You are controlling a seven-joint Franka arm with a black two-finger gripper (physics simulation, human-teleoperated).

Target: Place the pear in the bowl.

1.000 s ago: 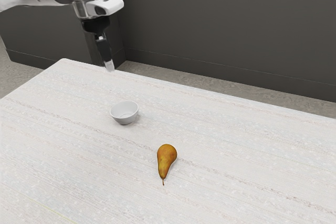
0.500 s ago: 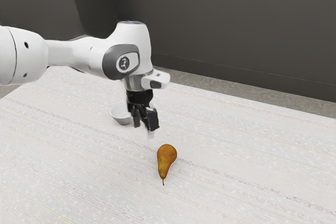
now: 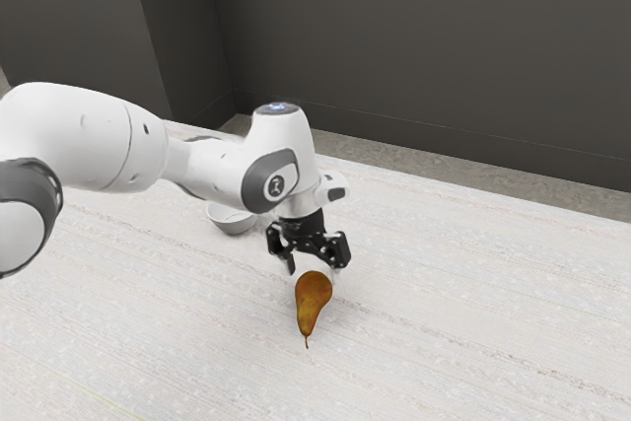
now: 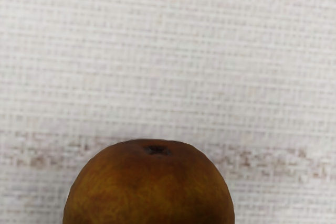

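Observation:
My black gripper (image 3: 314, 271) is low over the table at the pear's thick end, its two fingers spread wide in the exterior view. The brown-orange pear (image 3: 314, 300) lies on its side, its stem pointing toward the exterior view's lower edge. In the wrist view the rounded base of the pear (image 4: 152, 187) is large and close under my hand. Behind my arm and to the exterior view's left of the gripper sits the small white bowl (image 3: 233, 224), its upper part partly covered by the arm.
The pale, streaked table (image 3: 473, 313) extends around the pear and bowl. Its far edge runs in front of a dark grey wall (image 3: 424, 56).
My hand has come down and across toward the exterior view's right, from beyond the bowl to the pear. The fingers now show spread apart. Pear and bowl have stayed put.

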